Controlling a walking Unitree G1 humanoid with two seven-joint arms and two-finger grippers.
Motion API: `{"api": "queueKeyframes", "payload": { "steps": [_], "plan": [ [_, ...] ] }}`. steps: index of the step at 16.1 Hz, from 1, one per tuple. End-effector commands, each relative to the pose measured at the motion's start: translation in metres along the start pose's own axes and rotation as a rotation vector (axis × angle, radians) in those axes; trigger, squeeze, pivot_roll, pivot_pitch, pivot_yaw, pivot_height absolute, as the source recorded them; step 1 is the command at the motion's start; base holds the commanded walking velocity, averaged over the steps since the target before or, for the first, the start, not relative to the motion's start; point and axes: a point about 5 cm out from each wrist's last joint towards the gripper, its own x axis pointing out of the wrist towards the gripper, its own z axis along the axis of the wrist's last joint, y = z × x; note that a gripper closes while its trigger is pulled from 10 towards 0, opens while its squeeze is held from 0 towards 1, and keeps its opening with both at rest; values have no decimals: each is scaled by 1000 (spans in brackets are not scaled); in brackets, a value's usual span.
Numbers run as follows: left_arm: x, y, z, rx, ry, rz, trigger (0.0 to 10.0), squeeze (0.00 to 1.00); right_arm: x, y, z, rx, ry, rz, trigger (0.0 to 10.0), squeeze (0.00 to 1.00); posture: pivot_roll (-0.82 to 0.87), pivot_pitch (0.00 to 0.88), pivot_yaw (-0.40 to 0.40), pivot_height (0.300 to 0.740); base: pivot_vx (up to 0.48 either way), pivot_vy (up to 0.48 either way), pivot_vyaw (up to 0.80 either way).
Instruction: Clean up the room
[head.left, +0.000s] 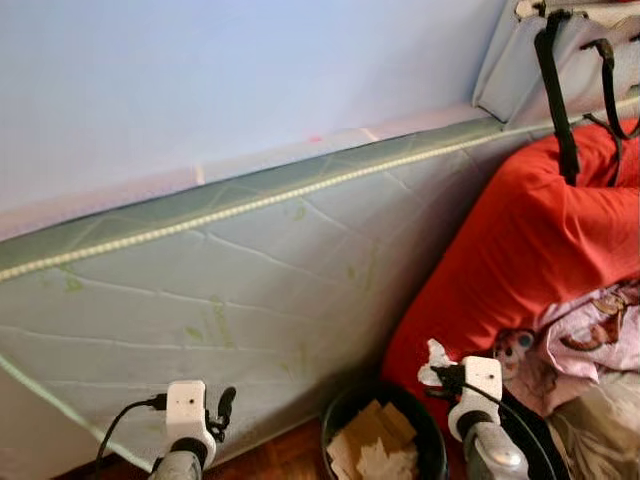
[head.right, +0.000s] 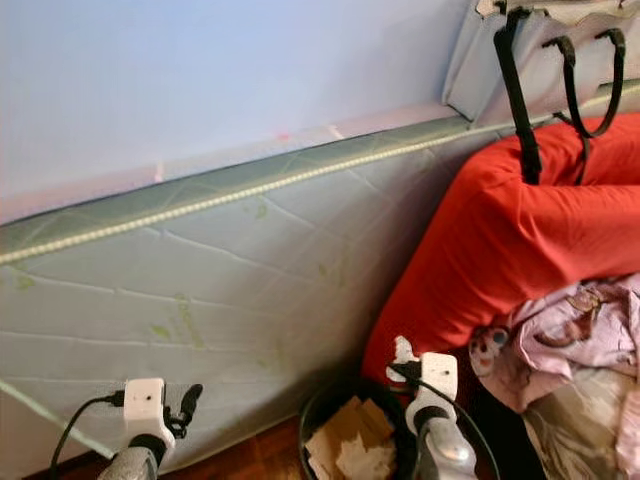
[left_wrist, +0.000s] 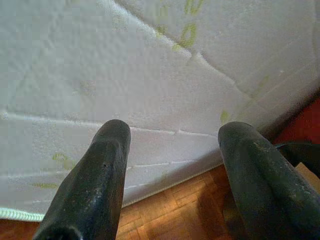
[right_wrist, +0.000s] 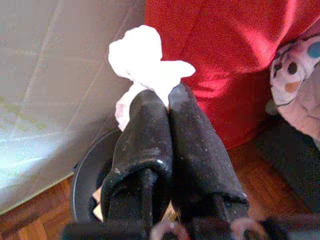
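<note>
Mattress side, pale quilted fabric with faint green marks (head.left: 250, 290), stands upright across the scene, its lower edge meeting the brown parquet floor (left_wrist: 170, 210). Only a narrow strip of bare floor lies between that edge and the robot. A round black waste bin holding tan cardboard scraps (head.left: 385, 440) sits on the floor just beside the mattress, hemmed on its other side by a large red cushion-like bundle (head.left: 520, 250). Patterned pink bedding (head.left: 590, 340) is heaped beyond the red bundle.

Right gripper (right_wrist: 167, 97) is pinched tight on a crumpled white tissue wad (right_wrist: 145, 57), held above the bin's rim, near the red bundle. The wad protrudes past the fingertips, its long axis roughly continuing the fingers' line, pointing toward the seam between mattress and red bundle.

Left gripper (left_wrist: 172, 135) hangs with fingers (left_wrist: 100, 170) spread wide and nothing between them, facing the mattress's lower edge above the floor.
</note>
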Motion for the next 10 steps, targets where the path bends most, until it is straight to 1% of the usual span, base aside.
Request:
{"api": "queueKeyframes", "payload": {
  "steps": [1, 2, 4, 6, 10],
  "plan": [
    [-4, 0, -2, -4, -8, 1, 10000, 0, -1, 2, -3, -16, 5, 7, 10000, 0, 87, 109, -48, 700, 0, 0, 0],
    [-5, 0, -2, -6, -13, 4, 10000, 0, 0, 3, -2, -18, 5, 6, 10000, 0, 85, 109, -48, 700, 0, 0, 0],
    [-6, 2, -1, -1, -24, 2, 10000, 0, 3, 9, 2, -10, 4, 25, 10000, 0, 74, 124, -45, 685, 0, 0, 0],
    [-5, 0, 0, -1, -28, 2, 10000, 0, 3, 10, 3, -13, -5, 34, 10000, 0, 82, 131, -46, 675, 0, 0, 0],
    [-5, -4, 2, -3, -38, -8, 10000, 0, 4, 7, 5, -12, -7, 29, 10000, 0, 92, 126, -51, 675, 0, 0, 0]
  ]
}}
